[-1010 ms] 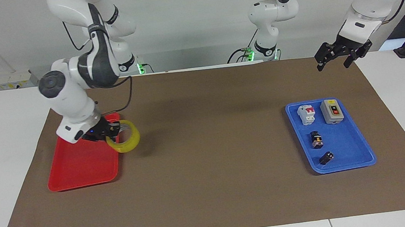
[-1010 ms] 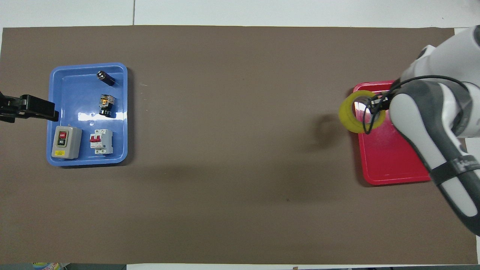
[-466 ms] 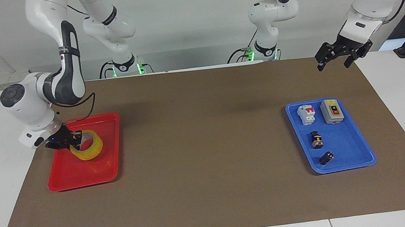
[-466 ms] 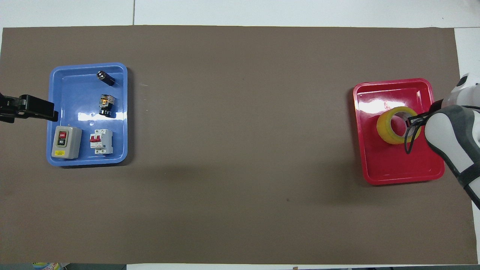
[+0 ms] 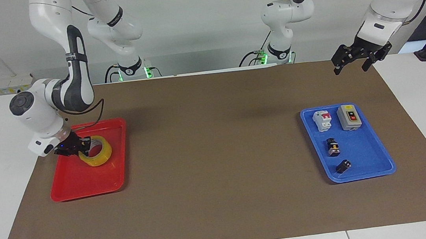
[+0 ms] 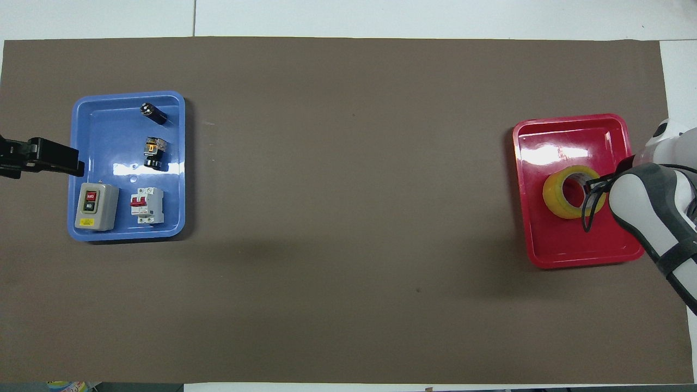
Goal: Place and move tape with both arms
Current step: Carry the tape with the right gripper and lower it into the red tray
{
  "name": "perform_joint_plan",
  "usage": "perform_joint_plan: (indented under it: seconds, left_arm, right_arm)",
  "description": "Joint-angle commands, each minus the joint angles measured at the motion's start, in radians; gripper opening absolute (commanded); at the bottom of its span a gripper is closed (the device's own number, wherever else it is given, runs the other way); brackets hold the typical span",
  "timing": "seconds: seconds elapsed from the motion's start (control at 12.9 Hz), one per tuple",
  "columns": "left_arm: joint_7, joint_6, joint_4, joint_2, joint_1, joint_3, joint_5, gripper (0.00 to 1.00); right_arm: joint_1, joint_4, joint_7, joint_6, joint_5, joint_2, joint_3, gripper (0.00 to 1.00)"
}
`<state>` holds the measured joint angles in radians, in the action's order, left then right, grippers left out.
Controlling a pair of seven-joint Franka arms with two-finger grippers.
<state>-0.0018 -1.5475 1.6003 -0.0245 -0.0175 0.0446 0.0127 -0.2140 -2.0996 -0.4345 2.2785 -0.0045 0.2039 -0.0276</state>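
The right gripper (image 5: 81, 148) grips the tape (image 5: 98, 157) by its rim — the roll sits in the red tray (image 5: 85, 184). The left gripper (image 5: 357, 59) waits with fingers spread above the mat — near the blue tray (image 5: 375, 158).

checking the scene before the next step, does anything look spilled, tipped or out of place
Nothing stands out. The tape sits in the red tray at the right tool; the electrical parts sit apart in the blue tray. The left tool waits over the mat.

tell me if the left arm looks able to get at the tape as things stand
Probably not. The tape sits in the red tray at the right arm's end, with the right gripper on it; the left gripper waits near the blue tray.
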Motion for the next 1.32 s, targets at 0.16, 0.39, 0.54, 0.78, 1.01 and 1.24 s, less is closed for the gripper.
perform_joint_plan:
  seconds: [0.16, 0.39, 0.54, 0.78, 1.01, 1.24]
  left_arm:
    - [0.006, 0.018, 0.007, -0.018, 0.002, -0.002, -0.017, 1.00]
    - [0.006, 0.018, 0.007, -0.018, 0.002, -0.002, -0.017, 1.00]
    - [0.006, 0.018, 0.007, -0.018, 0.002, -0.002, -0.017, 1.00]
    - [0.006, 0.018, 0.007, -0.018, 0.002, -0.002, -0.019, 1.00]
    - [0.006, 0.018, 0.007, -0.020, 0.002, -0.002, -0.017, 1.00]
    - [0.006, 0.018, 0.007, -0.018, 0.002, -0.002, -0.017, 1.00]
  right_arm:
    - [-0.019, -0.056, -0.021, 0.088, -0.069, -0.014, 0.012, 0.00]
    - [-0.039, -0.057, -0.021, 0.090, -0.069, -0.012, 0.012, 0.00]
    - [-0.044, -0.062, -0.021, 0.087, -0.069, -0.014, 0.012, 0.00]
    - [-0.044, -0.051, -0.024, 0.064, -0.069, -0.014, 0.012, 0.83]
    - [-0.030, 0.039, -0.021, -0.057, -0.058, -0.033, 0.024, 1.00]
    - [-0.028, 0.267, 0.005, -0.314, -0.029, -0.038, 0.075, 1.00]
